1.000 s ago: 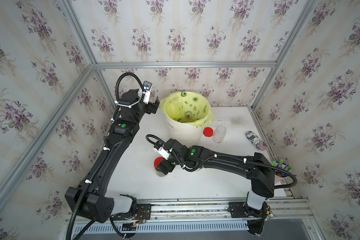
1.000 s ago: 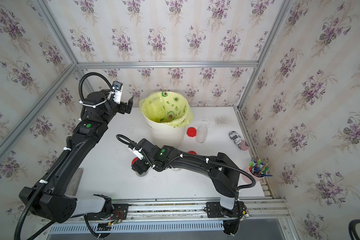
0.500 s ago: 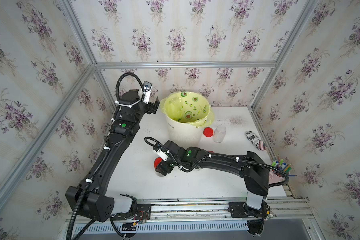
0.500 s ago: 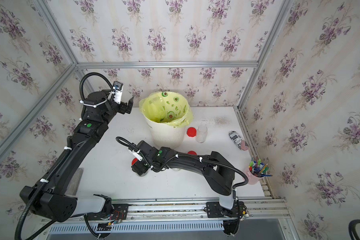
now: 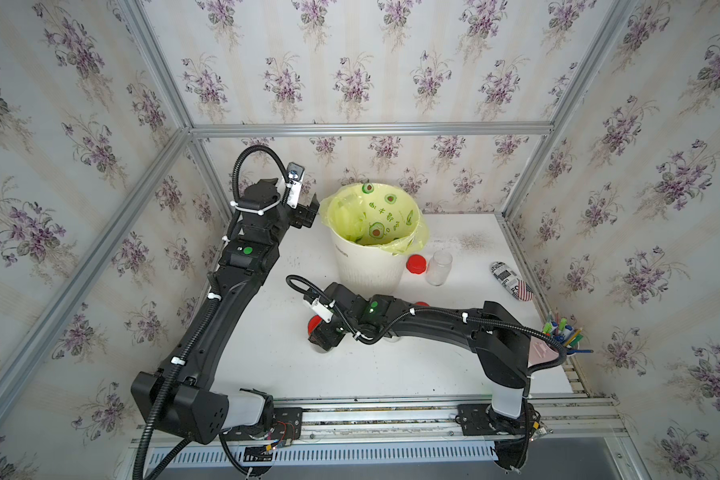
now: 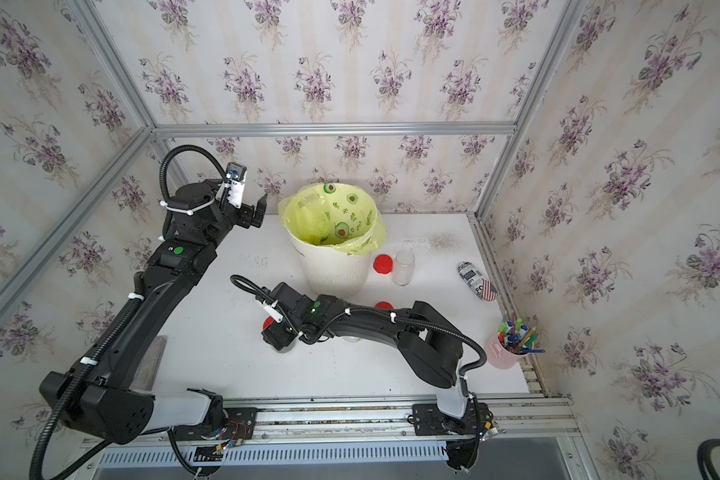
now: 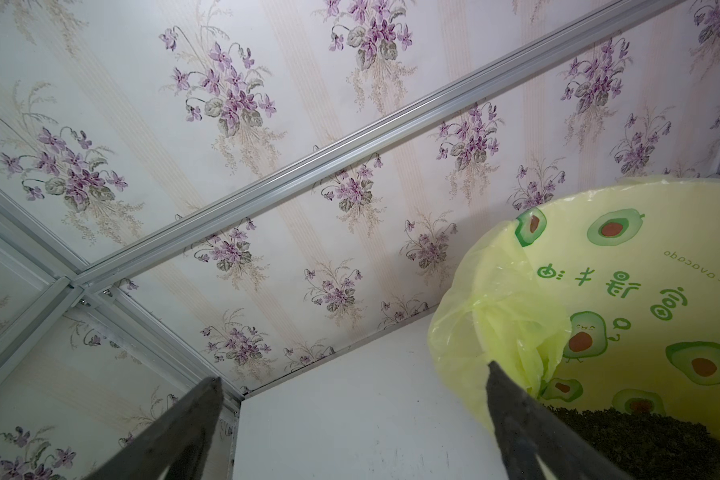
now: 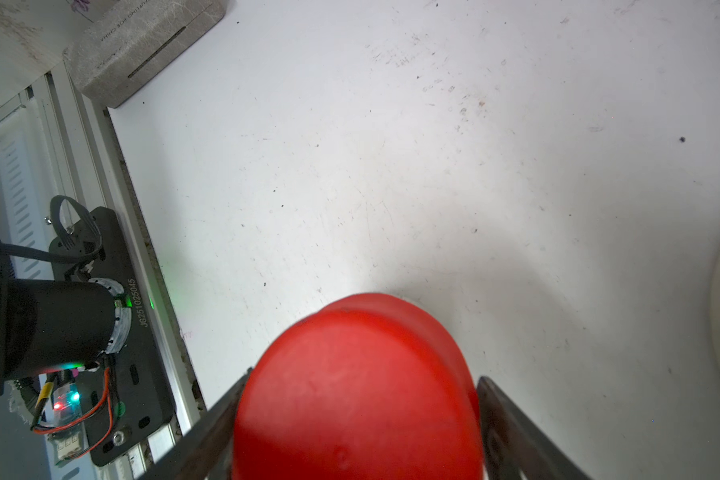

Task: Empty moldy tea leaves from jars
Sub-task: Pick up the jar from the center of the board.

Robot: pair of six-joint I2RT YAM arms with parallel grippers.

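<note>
The left gripper hangs spread wide and empty, just beside the rim of the white bin. The right gripper straddles the red lid of a jar standing on the table. Whether its fingers press the lid I cannot tell. Tea leaves lie inside the bin. An uncapped jar stands to the bin's right.

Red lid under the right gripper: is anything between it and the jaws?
Nothing visible. In the right wrist view the right gripper straddles the lid, one jaw close against each side, with only bare table around it. Whether the jaws touch the lid cannot be told.
</note>
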